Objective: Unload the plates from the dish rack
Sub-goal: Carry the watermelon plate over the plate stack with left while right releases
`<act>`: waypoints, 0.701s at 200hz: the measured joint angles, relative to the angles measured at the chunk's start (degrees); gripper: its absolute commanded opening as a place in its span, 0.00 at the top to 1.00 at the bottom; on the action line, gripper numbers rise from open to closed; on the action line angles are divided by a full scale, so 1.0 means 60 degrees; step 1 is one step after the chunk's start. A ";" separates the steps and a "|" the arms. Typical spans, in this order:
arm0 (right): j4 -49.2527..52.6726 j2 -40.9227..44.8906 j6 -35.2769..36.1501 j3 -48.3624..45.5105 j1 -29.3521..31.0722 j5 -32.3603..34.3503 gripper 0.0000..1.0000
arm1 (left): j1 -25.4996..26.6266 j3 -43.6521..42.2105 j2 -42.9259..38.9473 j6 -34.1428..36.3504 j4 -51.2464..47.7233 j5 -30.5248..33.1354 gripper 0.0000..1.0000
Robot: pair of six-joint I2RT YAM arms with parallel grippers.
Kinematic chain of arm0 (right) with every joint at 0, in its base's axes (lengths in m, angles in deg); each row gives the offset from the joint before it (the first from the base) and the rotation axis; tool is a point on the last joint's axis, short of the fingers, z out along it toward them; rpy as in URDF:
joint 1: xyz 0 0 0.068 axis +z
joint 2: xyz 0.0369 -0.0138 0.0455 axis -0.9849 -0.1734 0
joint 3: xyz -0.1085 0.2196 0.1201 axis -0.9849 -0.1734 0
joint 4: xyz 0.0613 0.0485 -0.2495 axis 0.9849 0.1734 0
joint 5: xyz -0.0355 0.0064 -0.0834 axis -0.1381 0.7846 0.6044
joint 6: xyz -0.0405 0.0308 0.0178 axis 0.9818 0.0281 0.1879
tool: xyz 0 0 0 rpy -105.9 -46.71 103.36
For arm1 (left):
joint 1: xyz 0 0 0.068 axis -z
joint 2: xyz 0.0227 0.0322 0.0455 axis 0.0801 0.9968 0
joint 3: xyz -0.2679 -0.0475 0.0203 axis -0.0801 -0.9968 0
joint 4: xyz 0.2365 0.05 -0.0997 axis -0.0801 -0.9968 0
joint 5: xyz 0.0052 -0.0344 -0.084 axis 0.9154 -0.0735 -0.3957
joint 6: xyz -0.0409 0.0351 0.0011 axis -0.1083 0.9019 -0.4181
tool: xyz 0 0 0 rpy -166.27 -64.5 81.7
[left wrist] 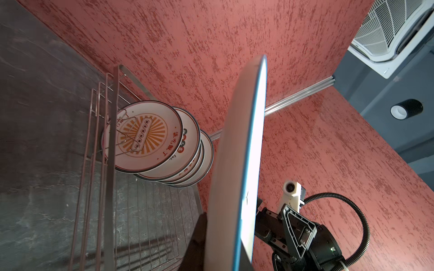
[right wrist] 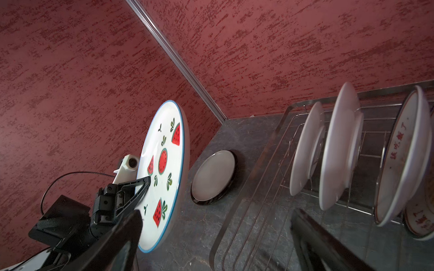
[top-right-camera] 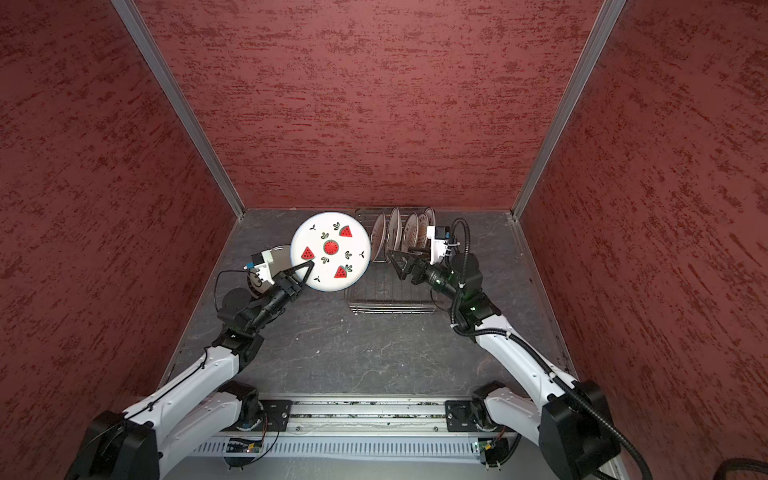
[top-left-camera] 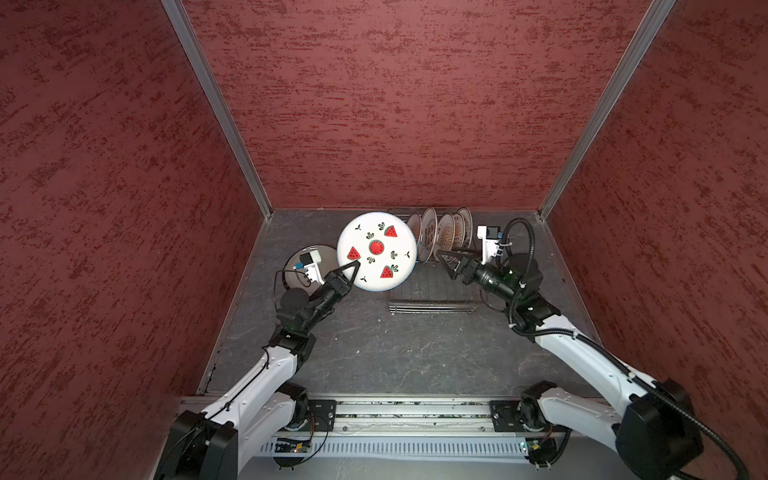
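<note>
My left gripper is shut on the near-left rim of a white watermelon plate. It holds the plate lifted, left of the dish rack. The left wrist view shows this plate edge-on. Several plates stand upright at the rack's far end. My right gripper is open over the rack beside them, with nothing between its fingers.
A grey dark-rimmed plate lies flat on the dark tabletop left of the rack, partly under my left wrist. Red textured walls close in the back and both sides.
</note>
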 measured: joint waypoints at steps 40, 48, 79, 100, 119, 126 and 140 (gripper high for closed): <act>0.0474 -0.0721 0.0594 0.0565 0.1239 0.1424 0.01 | -0.1362 -0.0386 -0.0124 -0.0419 -0.0386 -0.0470 1.00; 0.0565 -0.0907 0.0692 0.0743 0.1475 0.1708 0.01 | -0.1676 -0.0437 -0.0200 -0.0474 -0.0616 -0.0550 1.00; 0.0707 -0.1723 0.0980 0.1479 0.2313 0.2725 0.01 | -0.2718 -0.0441 -0.0550 -0.0495 -0.1545 -0.0630 1.00; 0.0681 -0.2310 0.1177 0.1916 0.2798 0.3279 0.01 | -0.3166 -0.0441 -0.0510 -0.0565 -0.1705 -0.0663 1.00; 0.0597 -0.2878 0.1315 0.2222 0.3158 0.3829 0.01 | -0.3402 -0.0441 -0.0441 -0.0583 -0.1814 -0.0645 1.00; 0.0579 -0.3122 0.1344 0.2350 0.3253 0.4014 0.01 | -0.3468 -0.0433 -0.0419 -0.0572 -0.1883 -0.0634 1.00; 0.0557 -0.3672 0.1384 0.2710 0.3417 0.4306 0.01 | -0.3617 -0.0364 -0.0310 -0.0535 -0.2120 -0.0619 1.00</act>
